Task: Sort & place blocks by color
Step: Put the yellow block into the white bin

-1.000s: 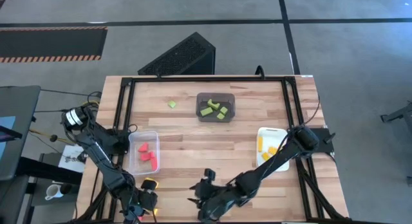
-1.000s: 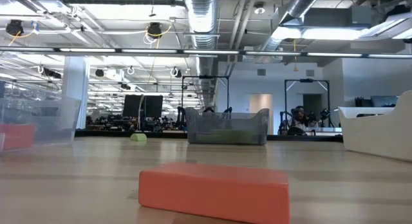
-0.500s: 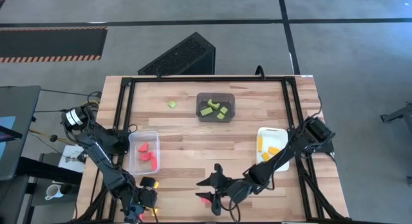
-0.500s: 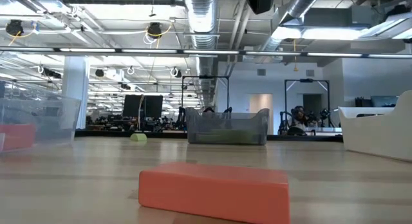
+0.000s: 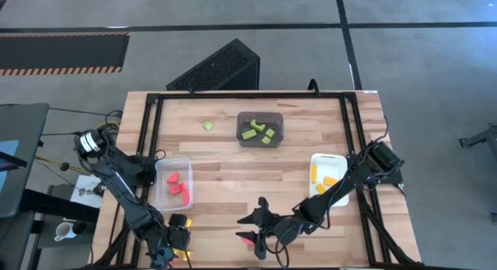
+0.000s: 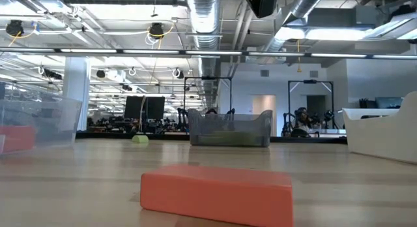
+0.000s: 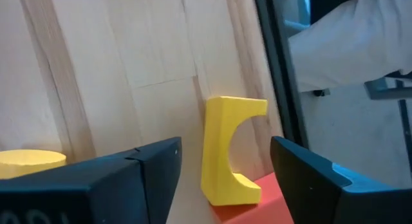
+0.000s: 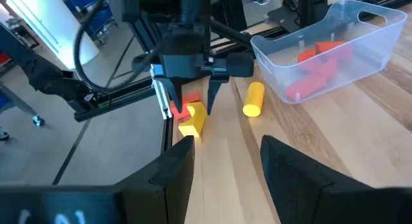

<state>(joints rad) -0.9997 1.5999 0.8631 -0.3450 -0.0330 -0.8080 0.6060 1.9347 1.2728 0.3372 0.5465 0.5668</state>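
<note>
A yellow arch block (image 7: 222, 147) lies at the table's near left corner, against a small red block (image 7: 264, 192). My left gripper (image 8: 190, 98) points down over the arch, open, one finger on either side without touching it. A yellow cylinder (image 8: 253, 98) lies between that spot and the clear bin (image 5: 185, 163), which holds red blocks. My right gripper (image 5: 250, 230) hovers open and nearly level above the near middle, beside a red bar (image 6: 215, 194) lying flat on the table. A green block (image 5: 207, 126) lies alone at the far left.
A dark grey bin (image 5: 242, 119) with green blocks stands at the far middle. A white bin (image 5: 318, 158) with yellow blocks is on the right. A black frame rail (image 8: 122, 95) runs along the table's left edge beside the left gripper. Bare wood lies mid-table.
My right gripper has drawn back toward the table's right edge and tipped more level, uncovering the red bar, which stays where it was. For the last half second it has kept still.
</note>
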